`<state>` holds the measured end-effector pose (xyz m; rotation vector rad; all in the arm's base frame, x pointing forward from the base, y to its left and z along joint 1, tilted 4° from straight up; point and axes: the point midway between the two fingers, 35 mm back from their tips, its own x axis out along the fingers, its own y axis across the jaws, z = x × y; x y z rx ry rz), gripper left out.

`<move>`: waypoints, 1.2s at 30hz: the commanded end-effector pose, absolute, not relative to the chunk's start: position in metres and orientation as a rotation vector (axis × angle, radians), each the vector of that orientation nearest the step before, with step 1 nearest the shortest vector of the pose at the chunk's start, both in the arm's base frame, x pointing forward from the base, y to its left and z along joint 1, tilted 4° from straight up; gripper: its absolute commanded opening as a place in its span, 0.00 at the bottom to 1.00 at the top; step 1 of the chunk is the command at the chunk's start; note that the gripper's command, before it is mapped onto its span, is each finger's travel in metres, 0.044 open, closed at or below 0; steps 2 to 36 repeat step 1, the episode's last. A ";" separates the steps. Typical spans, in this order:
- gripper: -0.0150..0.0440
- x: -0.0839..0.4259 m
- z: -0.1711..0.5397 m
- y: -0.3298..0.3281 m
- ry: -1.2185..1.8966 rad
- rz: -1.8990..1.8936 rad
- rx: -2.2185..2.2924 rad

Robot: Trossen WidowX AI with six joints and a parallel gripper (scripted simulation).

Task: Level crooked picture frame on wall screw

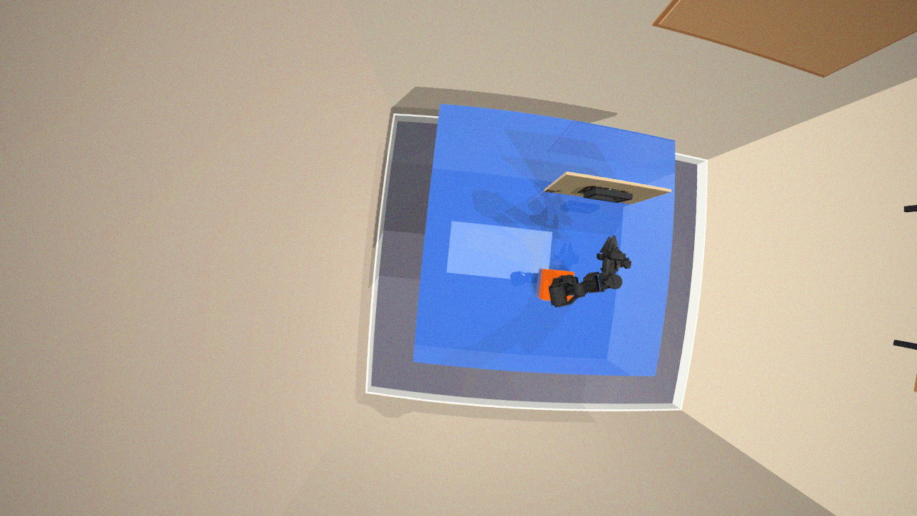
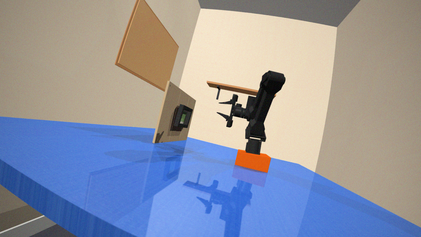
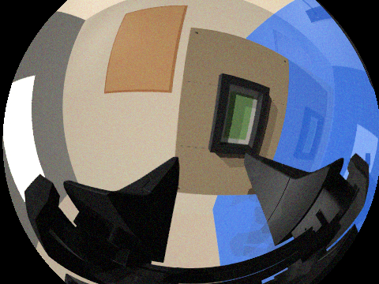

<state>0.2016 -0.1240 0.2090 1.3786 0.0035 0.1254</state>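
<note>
The dark picture frame (image 1: 607,194) (image 2: 178,117) (image 3: 219,114) with a green picture hangs on the upright tan board (image 1: 644,192) (image 2: 169,103) (image 3: 197,126). The wrist view is turned, with the table at its right. There the frame's upper bar runs nearly parallel to the board's top edge, so the frame looks close to level; I cannot tell a small tilt. The screw and notched strip are hidden behind it. My gripper (image 1: 611,237) (image 2: 218,107) (image 3: 212,160) is open and empty, its fingers one above the other. It stands well back from the frame, touching nothing.
The arm stands on an orange base block (image 1: 546,285) (image 2: 252,162) on the blue table (image 1: 513,320) (image 2: 59,176). A brown panel (image 1: 788,31) (image 2: 147,44) (image 3: 146,51) hangs on the wall behind the board. A wooden shelf (image 2: 235,87) is on the far wall.
</note>
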 end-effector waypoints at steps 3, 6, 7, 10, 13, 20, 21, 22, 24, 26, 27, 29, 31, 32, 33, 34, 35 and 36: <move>0.69 0.202 0.208 -0.123 0.008 0.127 1.386; 0.69 0.202 0.208 -0.123 0.008 0.127 1.386; 0.69 0.202 0.208 -0.123 0.008 0.127 1.386; 0.69 0.202 0.208 -0.123 0.008 0.127 1.386; 0.69 0.202 0.208 -0.123 0.008 0.127 1.386; 0.69 0.202 0.208 -0.123 0.008 0.127 1.386; 0.69 0.202 0.208 -0.123 0.008 0.127 1.386; 0.69 0.202 0.208 -0.123 0.008 0.127 1.386; 0.69 0.202 0.208 -0.123 0.008 0.127 1.386; 0.69 0.202 0.208 -0.123 0.008 0.127 1.386; 0.69 0.202 0.208 -0.123 0.008 0.127 1.386; 0.69 0.202 0.208 -0.123 0.008 0.127 1.386; 0.69 0.202 0.208 -0.123 0.008 0.127 1.386; 0.69 0.202 0.208 -0.123 0.008 0.127 1.386; 0.69 0.202 0.208 -0.123 0.008 0.127 1.386; 0.69 0.202 0.208 -0.123 0.008 0.127 1.386; 0.69 0.202 0.208 -0.123 0.008 0.127 1.386; 0.69 0.202 0.208 -0.123 0.008 0.127 1.386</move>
